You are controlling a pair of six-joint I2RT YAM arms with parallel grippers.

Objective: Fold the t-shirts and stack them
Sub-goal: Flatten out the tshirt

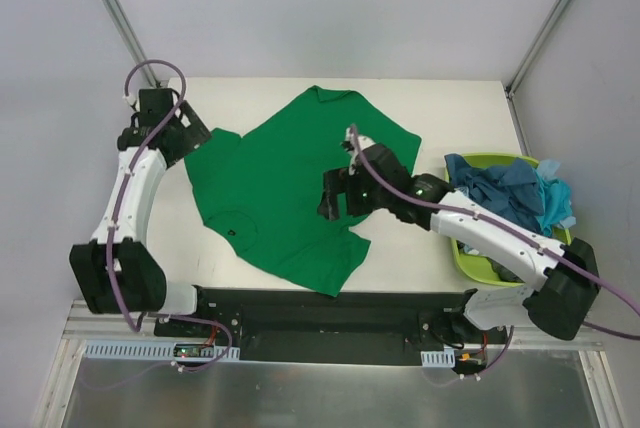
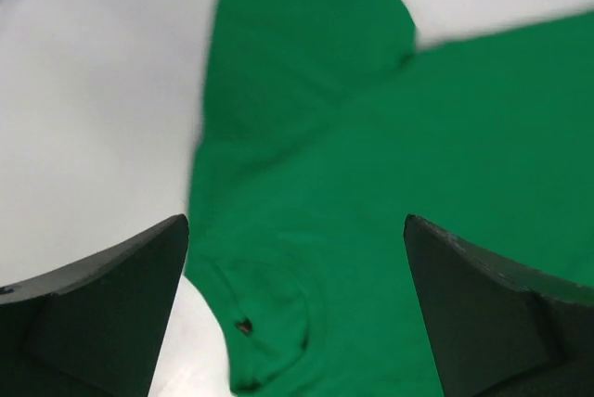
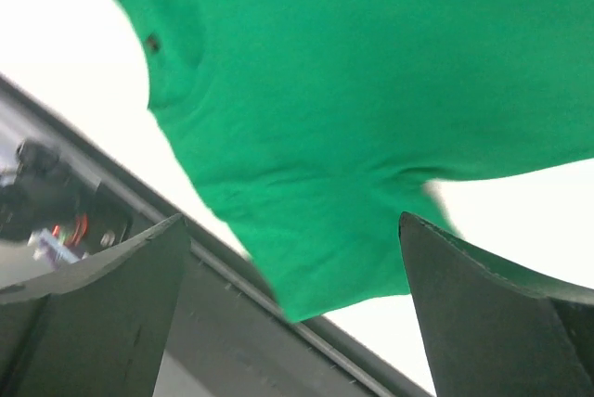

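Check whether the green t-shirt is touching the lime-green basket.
Apart. The top external view shows a strip of bare table between the green t-shirt and the basket, though the right arm crosses part of that strip.

- Top camera: high at 6 o'clock, looking down over the whole white table (image 1: 250,98).
- Left wrist camera: close above the bright green cloth t-shirt (image 1: 290,188), at 10 o'clock.
- Right wrist camera: equally close, facing 7 o'clock; all three share that shirt.
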